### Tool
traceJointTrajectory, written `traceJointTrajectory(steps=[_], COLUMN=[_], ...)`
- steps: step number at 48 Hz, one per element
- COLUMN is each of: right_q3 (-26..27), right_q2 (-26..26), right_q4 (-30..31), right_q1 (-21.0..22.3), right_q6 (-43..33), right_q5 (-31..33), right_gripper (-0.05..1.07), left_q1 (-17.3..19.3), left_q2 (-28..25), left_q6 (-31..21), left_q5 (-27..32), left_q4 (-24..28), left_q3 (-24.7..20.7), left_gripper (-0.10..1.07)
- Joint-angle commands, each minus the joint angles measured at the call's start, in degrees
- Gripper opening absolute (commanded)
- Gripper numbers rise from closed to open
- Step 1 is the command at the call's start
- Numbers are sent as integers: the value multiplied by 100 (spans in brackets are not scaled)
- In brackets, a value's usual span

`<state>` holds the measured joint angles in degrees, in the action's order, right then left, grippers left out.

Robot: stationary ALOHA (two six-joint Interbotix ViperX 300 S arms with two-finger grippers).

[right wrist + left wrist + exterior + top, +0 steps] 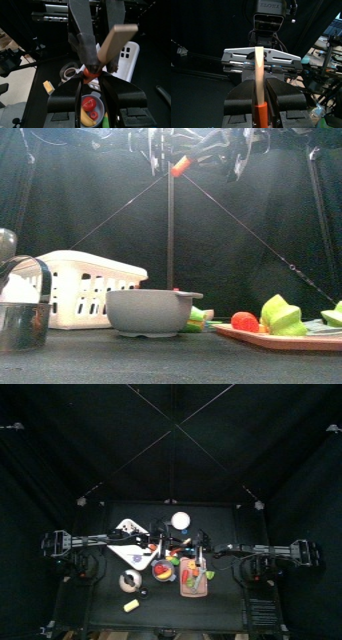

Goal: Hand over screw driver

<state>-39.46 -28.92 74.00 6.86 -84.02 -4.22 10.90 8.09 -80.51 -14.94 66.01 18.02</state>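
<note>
Now mid-handover: left tool (258, 100) clamped on screwdriver (258, 75); right tool (93, 82) closed on its orange end, should confirm firm hold before left releases.

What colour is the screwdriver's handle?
Orange-red, with a pale tan wood shaft, clearest on the screwdriver in the left wrist view.

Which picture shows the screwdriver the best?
The left wrist view: the screwdriver runs long and clear between both grippers. The right wrist view shows its wooden shaft close up. The front view catches only a small orange bit high up. From the top it's too tiny to tell.
</note>
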Motion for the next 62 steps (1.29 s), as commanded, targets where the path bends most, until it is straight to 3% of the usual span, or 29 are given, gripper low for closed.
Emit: traceJointTrajectory(steps=[1,9,33,50,62], right_q3=[-88,-290,-369,-396,-105], right_q2=[-448,-650,-519,-422,-70], right_q4=[-53,-97,-141,-167,-141], right_q1=[9,35,79,176,202], right_q6=[9,18,18,18,26], right_q5=[-26,-35,-35,-53,-387], right_gripper=[57,57,60,94,98], left_q1=[70,105,114,185,290], left_q2=[105,97,-62,-105,-387], left_q6=[-18,-18,-9,88,905], left_q5=[18,18,-176,-765,-1529], left_q4=[-26,-79,-176,-571,-1485], left_q3=[26,114,79,-9,-88], left_gripper=[45,45,48,48,48])
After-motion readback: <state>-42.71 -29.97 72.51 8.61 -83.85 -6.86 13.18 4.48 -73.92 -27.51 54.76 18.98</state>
